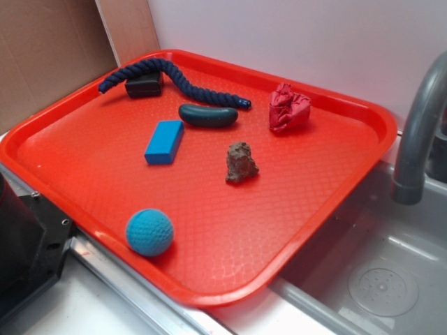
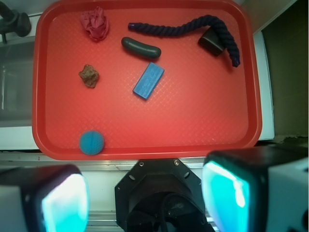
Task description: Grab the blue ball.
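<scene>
The fuzzy, dimpled ball [image 1: 149, 232] sits near the tray [image 1: 328, 202] front rim, at its corner, with open textured surface on its other sides. The block [image 1: 164, 142] and rock [image 1: 241, 163] lie well apart. The gripper [image 2: 145, 198] is spread wide, holding nothing, outside the tray edge

A kitchen: grey faucet [image 1: 419, 132] over steel sink [image 1: 377, 279]; red tray [image 1: 209, 293] alongside.

Your exterior camera is looking down obliquely across the red tray [image 1: 349, 181] from its near corner, fairly close; your wrist camera is looking straight down from high above, both sharing the whole tray [image 2: 251, 96]
</scene>
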Robot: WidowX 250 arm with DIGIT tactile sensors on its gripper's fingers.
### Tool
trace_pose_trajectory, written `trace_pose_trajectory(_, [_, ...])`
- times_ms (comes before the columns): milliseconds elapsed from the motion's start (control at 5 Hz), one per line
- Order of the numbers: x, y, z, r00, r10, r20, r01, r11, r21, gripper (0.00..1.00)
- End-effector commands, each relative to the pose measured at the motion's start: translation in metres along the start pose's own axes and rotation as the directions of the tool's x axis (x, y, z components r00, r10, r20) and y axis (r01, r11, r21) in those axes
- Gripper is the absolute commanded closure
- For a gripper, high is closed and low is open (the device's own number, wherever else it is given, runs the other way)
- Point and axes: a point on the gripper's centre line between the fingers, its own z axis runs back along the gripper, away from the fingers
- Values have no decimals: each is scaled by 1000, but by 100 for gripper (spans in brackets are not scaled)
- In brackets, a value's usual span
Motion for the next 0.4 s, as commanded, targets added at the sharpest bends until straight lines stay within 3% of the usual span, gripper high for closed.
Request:
trace_pose_trajectory(0, [0,0,0,1000,0,0,0,1000,0,0])
trace_pose_trajectory(200, [11,-36,-53,994,66,-91,-73,994,-84,0])
